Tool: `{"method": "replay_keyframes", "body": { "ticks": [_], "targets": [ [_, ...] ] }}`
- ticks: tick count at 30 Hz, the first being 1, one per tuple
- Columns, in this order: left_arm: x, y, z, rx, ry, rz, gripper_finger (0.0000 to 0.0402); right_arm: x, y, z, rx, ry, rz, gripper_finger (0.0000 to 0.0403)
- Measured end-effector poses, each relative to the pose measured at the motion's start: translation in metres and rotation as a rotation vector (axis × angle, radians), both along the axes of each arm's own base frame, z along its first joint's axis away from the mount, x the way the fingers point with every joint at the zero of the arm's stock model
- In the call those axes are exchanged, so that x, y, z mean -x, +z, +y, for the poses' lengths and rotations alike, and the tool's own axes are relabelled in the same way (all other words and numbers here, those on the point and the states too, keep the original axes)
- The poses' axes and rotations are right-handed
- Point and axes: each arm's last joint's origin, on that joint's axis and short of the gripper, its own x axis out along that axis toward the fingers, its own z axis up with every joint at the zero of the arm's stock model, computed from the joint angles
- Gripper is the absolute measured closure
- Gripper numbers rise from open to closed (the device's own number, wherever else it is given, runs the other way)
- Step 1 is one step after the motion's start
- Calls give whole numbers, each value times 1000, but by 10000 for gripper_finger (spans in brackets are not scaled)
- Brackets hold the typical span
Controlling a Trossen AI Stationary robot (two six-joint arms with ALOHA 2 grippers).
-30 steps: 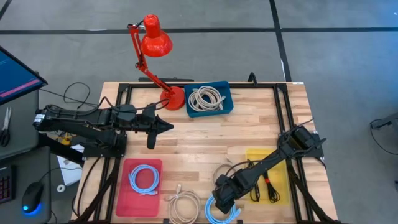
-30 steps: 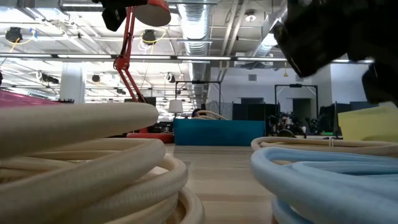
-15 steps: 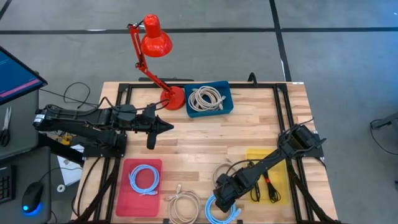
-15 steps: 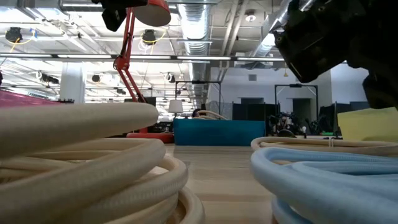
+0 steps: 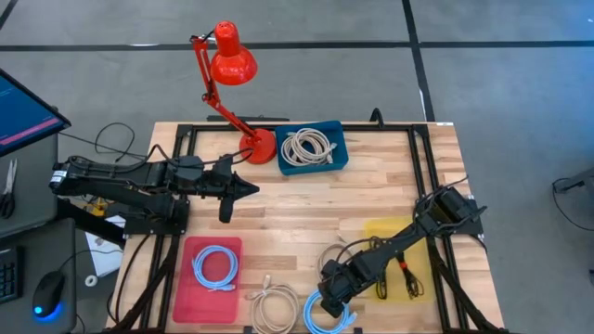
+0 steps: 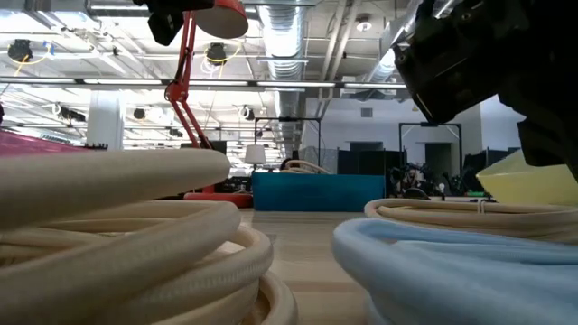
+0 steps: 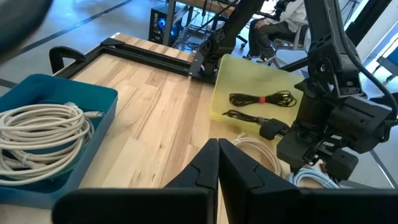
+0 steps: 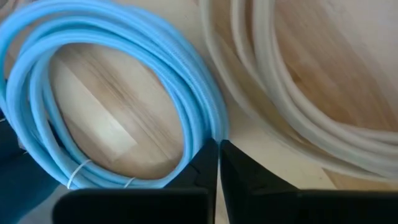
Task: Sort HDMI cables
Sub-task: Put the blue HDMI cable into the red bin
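A light-blue HDMI coil lies at the table's near edge, with my right gripper shut on it. A beige coil lies to its left and another just beyond, partly under my right arm. A second light-blue coil rests in the red tray. The blue bin holds a beige coil, and the yellow tray holds black cables. My left gripper hovers shut at the table's left, touching nothing. My right gripper meets the light-blue coil at its rim, on the side next to the beige coil. The fingertips come from above, slanting down, and close across the strands. How many strands they hold is hidden by the fingers. The rest of the coil lies on the table.
A red desk lamp stands at the far edge beside the blue bin. Black frame rails run along the table's sides. Bare wood lies in the table's middle. A monitor stands off the table's left.
The light-blue coil under my right gripper has shifted: in the low view its near side has come toward the table's left and nearer the front edge. My left arm has kept still.
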Motion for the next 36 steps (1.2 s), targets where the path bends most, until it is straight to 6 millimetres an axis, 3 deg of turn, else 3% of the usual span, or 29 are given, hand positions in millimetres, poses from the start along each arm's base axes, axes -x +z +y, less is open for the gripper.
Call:
{"method": "replay_keyframes", "body": {
  "ticks": [5, 17, 31, 36],
  "targets": [
    [0, 0, 0, 0, 0, 0, 394, 0, 8, -3, 12, -1, 13, 402],
    [0, 0, 0, 0, 0, 0, 394, -14, 58, -8, 99, 86, -4, 403],
    [0, 0, 0, 3, 2, 0, 394, -15, 125, -37, 388, 133, 62, 402],
    [0, 0, 0, 45, 15, -1, 394, -20, 153, -51, 477, 134, 8, 402]
  ]
}}
